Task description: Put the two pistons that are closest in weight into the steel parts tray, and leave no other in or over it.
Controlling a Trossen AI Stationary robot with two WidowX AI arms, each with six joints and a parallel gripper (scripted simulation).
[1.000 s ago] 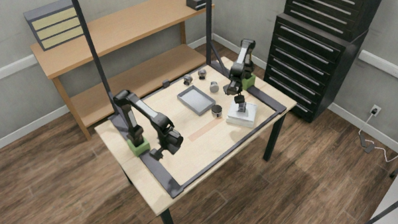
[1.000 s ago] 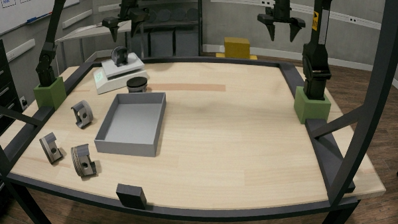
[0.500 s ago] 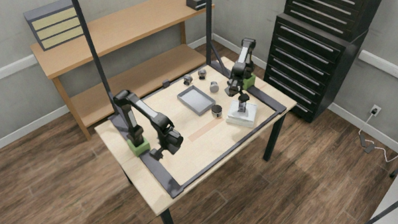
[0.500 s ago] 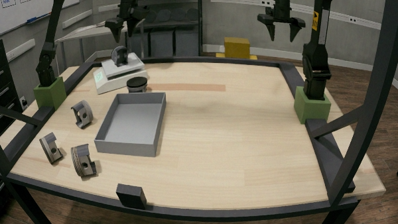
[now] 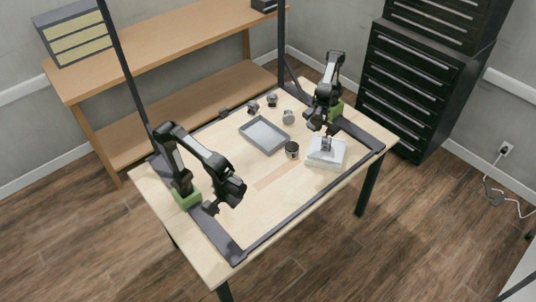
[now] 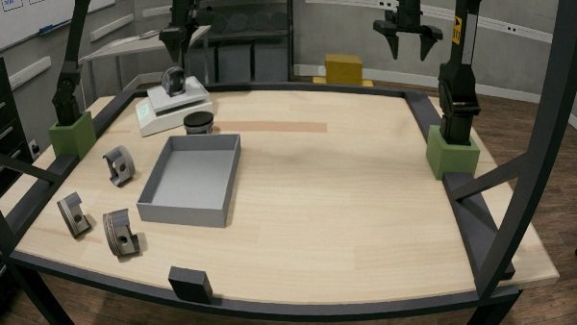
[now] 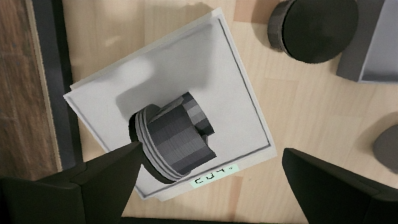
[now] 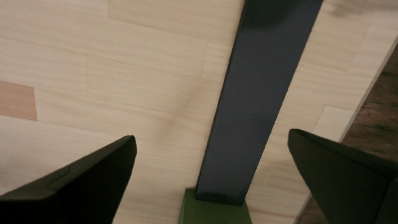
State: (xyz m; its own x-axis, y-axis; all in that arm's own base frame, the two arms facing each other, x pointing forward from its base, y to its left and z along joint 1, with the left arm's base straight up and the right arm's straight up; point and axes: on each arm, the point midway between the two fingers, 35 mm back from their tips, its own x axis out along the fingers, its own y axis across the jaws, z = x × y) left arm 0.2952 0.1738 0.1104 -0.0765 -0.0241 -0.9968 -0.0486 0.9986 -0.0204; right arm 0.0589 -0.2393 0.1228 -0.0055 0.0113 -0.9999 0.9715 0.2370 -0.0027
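Note the tabletop (image 5: 272, 197) (image 6: 308, 187) (image 7: 310, 115) (image 8: 125, 65) before you: pale, plank-patterned wood, smooth and mostly matt. Your tray (image 5: 264, 149) (image 6: 183, 214) (image 7: 356, 50) reads as dull grey metal, flat-sided. On the scale (image 5: 323, 163) (image 6: 175, 117) (image 7: 175, 60), you see off-white plastic-looking housing; the piston (image 6: 173, 81) (image 7: 172, 135) lying on it shows dark grey metal, finely lined, with a soft sheen. You find the frame (image 5: 214, 232) (image 6: 308, 308) (image 8: 250, 110) matt black, the arm mounts (image 5: 188, 198) (image 6: 453, 154) (image 8: 215, 212) matt green.

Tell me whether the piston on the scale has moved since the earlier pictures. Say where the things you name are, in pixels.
No; in the exterior view, the piston (image 5: 326, 144) (image 6: 175, 83) (image 7: 175, 137) shows no visible shift either way against the scale (image 5: 313, 159) (image 6: 165, 120) (image 7: 235, 115).
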